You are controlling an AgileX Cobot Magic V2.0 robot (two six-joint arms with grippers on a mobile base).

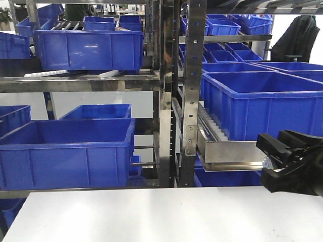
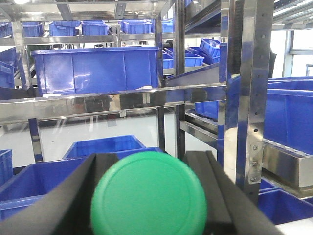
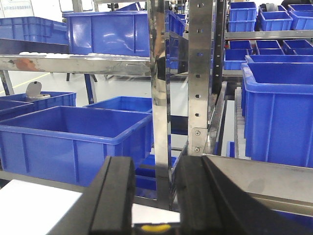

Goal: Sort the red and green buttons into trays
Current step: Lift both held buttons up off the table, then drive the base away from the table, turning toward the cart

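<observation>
Left wrist view first: the left gripper [image 2: 151, 161] holds the green button [image 2: 147, 196], whose round green cap fills the space between the two black fingers [image 2: 63, 196] and faces the camera. The fingers press in on either side. The cap hides the button's base and the exact points of contact. Behind it a blue crate [image 2: 98, 68] sits on a shelf of the steel rack [image 2: 249, 88], with more crates below and beyond.

Going left to right in the front-facing view, a large blue crate [image 1: 65, 151] rests on the lower shelf at the left. A rack upright [image 1: 192, 91] stands in the middle, and deeper crates fill the shelves at the right. The white table [image 1: 166, 214] spans the bottom of the frame. The right gripper [image 1: 263, 160] enters at the right edge, above the table's far right side. Its black jaws are side by side, with a small gap between them.

In the right wrist view, that gripper's two fingers [image 3: 115, 196] stand apart, and the rack and a low blue bin [image 3: 73, 142] show through the gap. Nothing is seen gripped between them. A small yellow patch [image 3: 152, 227] shows at the bottom edge of the gap; what it is cannot be told.
</observation>
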